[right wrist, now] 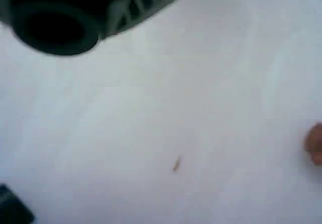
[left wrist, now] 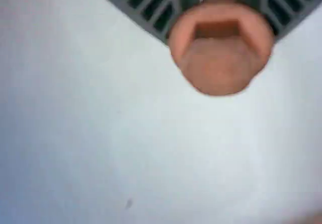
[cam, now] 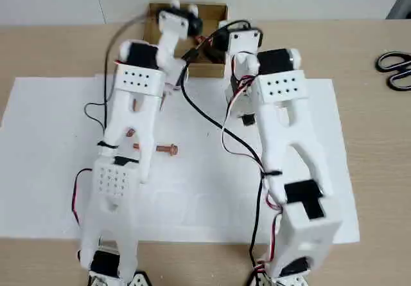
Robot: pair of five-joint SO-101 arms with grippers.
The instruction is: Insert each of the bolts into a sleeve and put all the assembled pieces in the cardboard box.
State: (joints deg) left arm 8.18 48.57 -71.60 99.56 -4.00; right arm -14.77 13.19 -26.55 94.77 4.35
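My left gripper (left wrist: 220, 10) is shut on a copper bolt (left wrist: 220, 58), which hangs head-down between the grey ribbed fingers (left wrist: 146, 2) over the white paper. My right gripper (right wrist: 60, 7) is shut on a black sleeve (right wrist: 55, 30) whose open bore faces the camera, with a ribbed finger (right wrist: 136, 2) beside it. From above, both wrists sit near the cardboard box (cam: 154, 11) at the back. A loose copper bolt (cam: 167, 148) lies on the paper beside the left arm. A small copper piece (cam: 130, 132) lies close by.
White paper (cam: 58, 170) covers the middle of the wooden table. Scissors (cam: 395, 69) lie at the far right. Black cables (cam: 212, 122) cross between the arms. A copper thing (right wrist: 314, 143) sits at the edge of the right wrist view.
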